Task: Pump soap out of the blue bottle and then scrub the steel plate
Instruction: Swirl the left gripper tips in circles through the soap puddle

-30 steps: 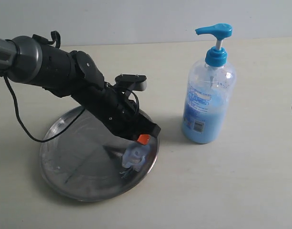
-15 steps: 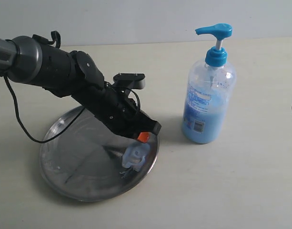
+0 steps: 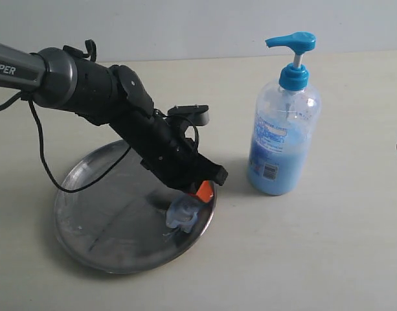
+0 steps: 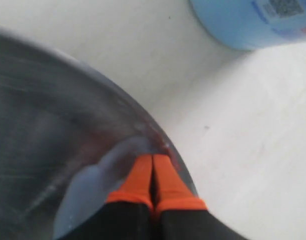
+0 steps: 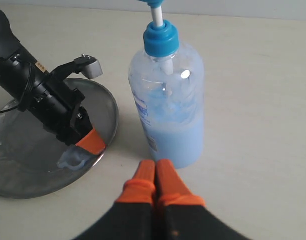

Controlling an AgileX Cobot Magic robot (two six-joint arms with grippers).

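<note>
The steel plate (image 3: 98, 227) lies flat at the left, dull and scuffed. Near its right rim sits a pale blue blob of soap (image 3: 182, 215), just beside my left gripper (image 3: 202, 190), whose fingers are pressed together on nothing. Right of the plate, apart from it, the blue bottle (image 3: 282, 139) stands upright, its spout pointing left. My right gripper (image 5: 155, 176), also pressed together, is high above the table.

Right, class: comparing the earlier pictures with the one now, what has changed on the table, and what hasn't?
The left pincer, shut, has moved a little over the steel plate towards the rim nearest the blue bottle. Nothing was taken hold of or let go. The soap blob, the plate and the bottle stayed where they were.
</note>
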